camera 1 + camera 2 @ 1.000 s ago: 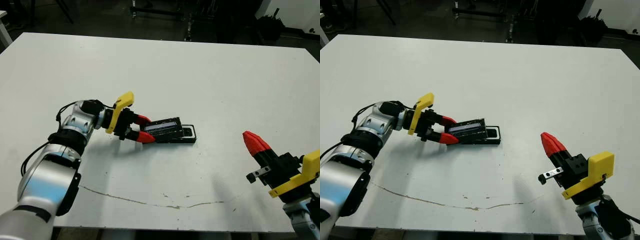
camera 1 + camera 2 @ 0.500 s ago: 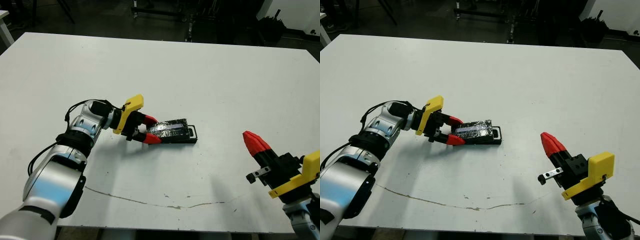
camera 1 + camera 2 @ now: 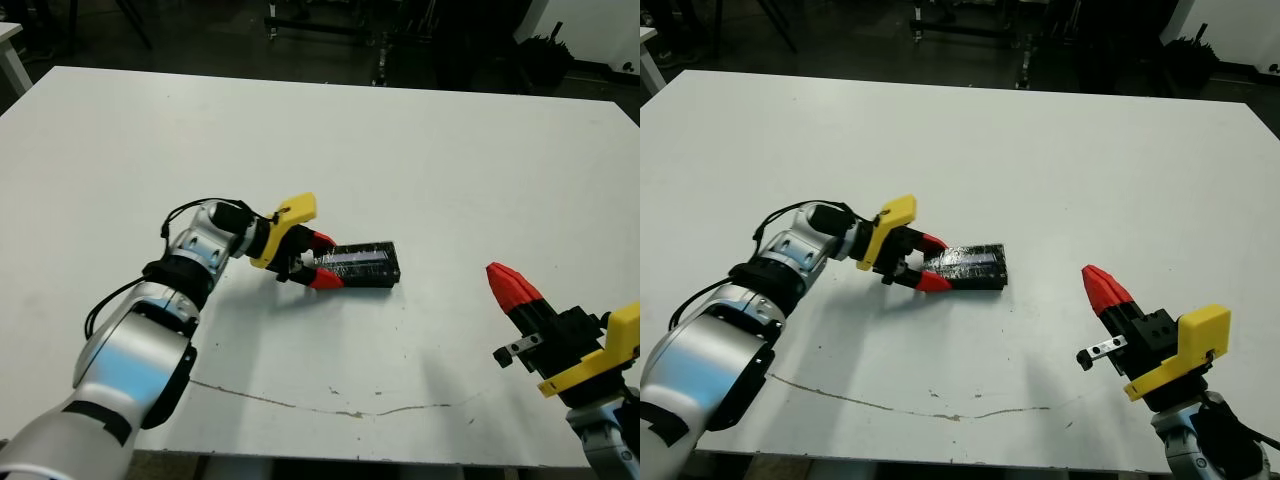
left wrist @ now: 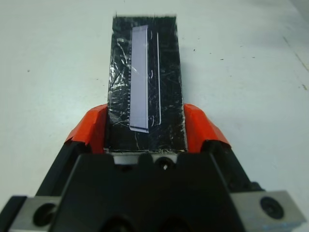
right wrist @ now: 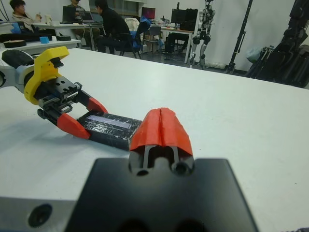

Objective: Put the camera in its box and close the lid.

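Now the lid (image 3: 362, 260) lies flat on the box (image 3: 978, 281), near the middle of the white table (image 3: 420, 160). Left gripper (image 3: 317, 262) pinches its end. Right gripper (image 3: 512, 286), fingers pressed together, hangs well apart. People sit beyond the table.

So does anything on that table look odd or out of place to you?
Nothing looks spilled or broken. The lid lies flat and square on the box, with the left gripper clasping one end. The only oddity is a long thin wavy mark across the table near its front edge. The right gripper sits idle, shut.
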Robot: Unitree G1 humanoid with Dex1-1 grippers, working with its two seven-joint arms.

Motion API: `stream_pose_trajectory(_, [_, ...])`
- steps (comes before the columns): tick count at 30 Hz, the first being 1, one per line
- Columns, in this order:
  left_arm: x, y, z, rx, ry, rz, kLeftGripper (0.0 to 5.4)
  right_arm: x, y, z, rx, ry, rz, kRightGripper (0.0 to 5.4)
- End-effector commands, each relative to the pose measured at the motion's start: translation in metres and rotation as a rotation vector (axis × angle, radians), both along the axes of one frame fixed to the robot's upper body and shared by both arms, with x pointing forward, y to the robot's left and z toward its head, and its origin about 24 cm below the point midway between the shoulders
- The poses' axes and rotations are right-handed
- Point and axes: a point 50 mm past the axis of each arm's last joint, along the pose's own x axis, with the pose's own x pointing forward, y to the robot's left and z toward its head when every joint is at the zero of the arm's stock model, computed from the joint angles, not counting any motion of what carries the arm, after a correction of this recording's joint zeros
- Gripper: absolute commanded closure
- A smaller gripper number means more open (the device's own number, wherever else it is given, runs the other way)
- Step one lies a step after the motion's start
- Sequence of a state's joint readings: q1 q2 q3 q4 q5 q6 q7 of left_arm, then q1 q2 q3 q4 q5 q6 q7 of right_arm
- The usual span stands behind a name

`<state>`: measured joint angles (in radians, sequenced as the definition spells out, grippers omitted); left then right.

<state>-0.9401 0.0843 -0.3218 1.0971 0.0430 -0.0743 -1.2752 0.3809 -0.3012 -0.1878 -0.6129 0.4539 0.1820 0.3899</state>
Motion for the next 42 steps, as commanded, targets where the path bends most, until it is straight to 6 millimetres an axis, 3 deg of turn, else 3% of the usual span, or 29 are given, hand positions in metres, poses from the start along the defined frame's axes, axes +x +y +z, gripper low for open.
stream_pose_trajectory(1, [-0.029,-0.043,-0.033,0.031,0.113,-0.142,2.24,-0.001,-0.003,0.0,0.006,0.014,-0.002,5.4])
stream_pose_trajectory(10, [-0.033,-0.06,-0.032,0.063,0.124,-0.18,2.24,-0.001,-0.002,-0.002,0.021,0.013,0.006,5.4])
stream_pose_trajectory(14, [-0.032,-0.056,-0.033,0.103,0.09,-0.191,2.24,-0.001,-0.003,-0.003,0.02,0.013,0.005,5.4])
stream_pose_trajectory(17, [-0.029,-0.048,-0.029,0.105,0.067,-0.218,1.76,-0.001,-0.003,-0.003,0.028,0.016,0.005,5.4])
stream_pose_trajectory(29, [-0.01,0.003,-0.007,0.008,-0.019,-0.123,0.01,-0.001,-0.003,-0.003,0.03,0.024,0.012,5.4])
stream_pose_trajectory(42, [-0.012,0.07,0.043,-0.172,-0.131,0.06,0.01,0.002,-0.002,-0.003,0.032,0.024,0.02,5.4])
